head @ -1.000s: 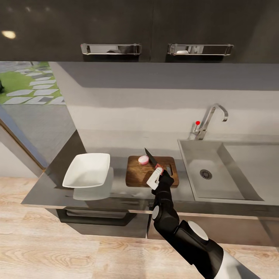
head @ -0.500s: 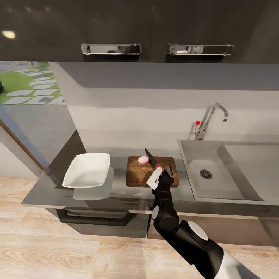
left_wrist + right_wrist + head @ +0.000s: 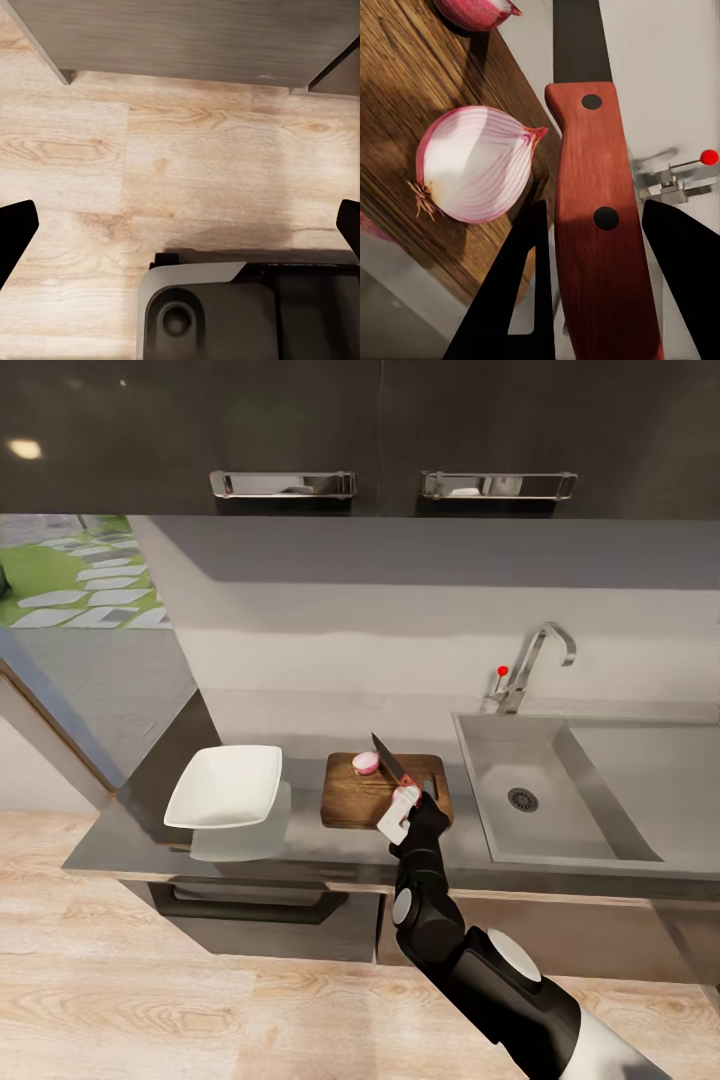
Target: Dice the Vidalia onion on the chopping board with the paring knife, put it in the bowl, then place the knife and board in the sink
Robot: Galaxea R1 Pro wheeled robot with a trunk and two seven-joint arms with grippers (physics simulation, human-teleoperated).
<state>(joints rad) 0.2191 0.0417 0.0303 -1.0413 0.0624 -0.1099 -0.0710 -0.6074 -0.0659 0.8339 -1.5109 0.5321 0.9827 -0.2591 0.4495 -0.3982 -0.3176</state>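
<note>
Closest to the robot is the light wood floor (image 3: 130,1000), and the left gripper (image 3: 180,225) hangs over it with its two dark fingertips (image 3: 15,232) spread far apart and nothing between them. The right arm reaches up from the floor side to the grey countertop (image 3: 120,840). The right gripper (image 3: 403,810) is over the near edge of the chopping board (image 3: 350,800), and its fingers (image 3: 521,300) pinch the red-brown handle of the paring knife (image 3: 596,225). The dark blade points away from the robot and slants up over the board. The Vidalia onion (image 3: 366,763) lies on the far part of the board, just beside the blade. Up close, a cut onion half (image 3: 476,174) lies with its striped pink inside showing, and another piece (image 3: 480,11) lies past it. The white bowl (image 3: 225,787) sits on the counter to the left of the board, near it but apart. The sink (image 3: 600,800) is on the right, with its dark drain (image 3: 523,799). The tap (image 3: 530,665) with its red-tipped lever stands at the back
</note>
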